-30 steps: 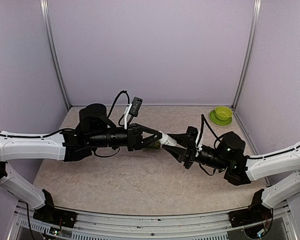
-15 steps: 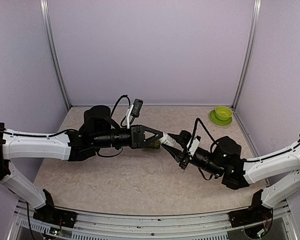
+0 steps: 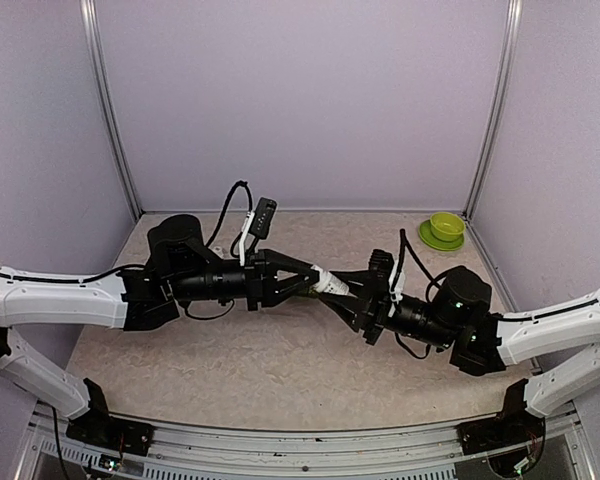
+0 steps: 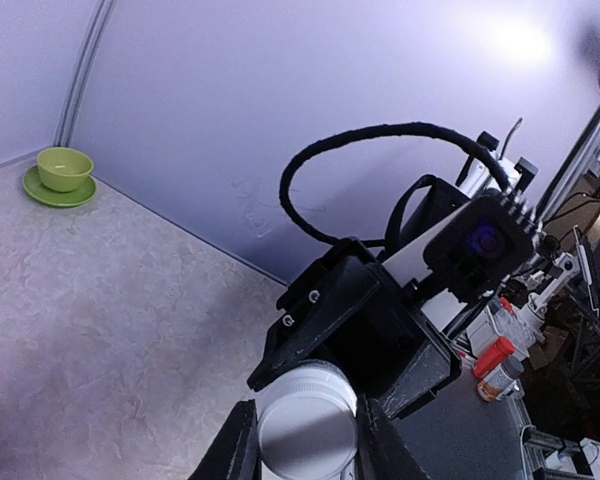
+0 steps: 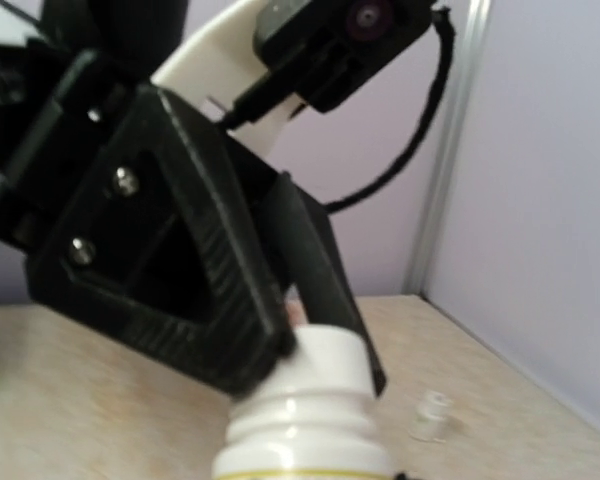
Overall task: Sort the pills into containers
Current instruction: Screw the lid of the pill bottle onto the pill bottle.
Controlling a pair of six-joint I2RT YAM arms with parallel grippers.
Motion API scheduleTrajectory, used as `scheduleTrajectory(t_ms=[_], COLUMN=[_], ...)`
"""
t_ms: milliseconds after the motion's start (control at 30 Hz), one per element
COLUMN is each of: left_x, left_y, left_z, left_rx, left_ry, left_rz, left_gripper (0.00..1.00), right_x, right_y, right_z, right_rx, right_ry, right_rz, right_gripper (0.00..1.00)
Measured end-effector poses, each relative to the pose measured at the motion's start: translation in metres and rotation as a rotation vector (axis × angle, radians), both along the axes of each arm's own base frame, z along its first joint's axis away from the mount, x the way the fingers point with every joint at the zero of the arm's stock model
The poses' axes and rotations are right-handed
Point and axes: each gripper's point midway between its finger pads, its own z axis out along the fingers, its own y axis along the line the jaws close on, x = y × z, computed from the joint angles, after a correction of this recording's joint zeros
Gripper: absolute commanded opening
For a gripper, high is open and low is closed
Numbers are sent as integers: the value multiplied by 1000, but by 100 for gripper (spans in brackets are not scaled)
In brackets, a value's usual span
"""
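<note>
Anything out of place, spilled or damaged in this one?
Nothing spilled or damaged. The white bottle hangs over the table, left hand on its cap, right hand on its body. Only oddity: a small clear piece lies alone on the table, too blurred to identify.
</note>
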Motion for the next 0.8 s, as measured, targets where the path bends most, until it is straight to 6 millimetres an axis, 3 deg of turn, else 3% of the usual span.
scheduleTrajectory(t_ms=[233, 433, 667, 800], left_x=[-14, -14, -13, 1], left_y=[2, 8, 25, 31], left_z=[3, 4, 25, 28], left_rx=[-8, -4, -51, -35], left_ry=[-41, -50, -79, -35], left_rz=[-49, -31, 37, 130], left_gripper=[59, 98, 99, 99], right_x=[-16, -19, -17, -14], right_y=[-3, -7, -8, -8], right_z=[18, 32, 30, 28], right_rx=[78, 126, 125, 121], right_ry=[62, 46, 55, 61], right_rz=[79, 87, 78, 60], right_gripper=[28, 27, 27, 27])
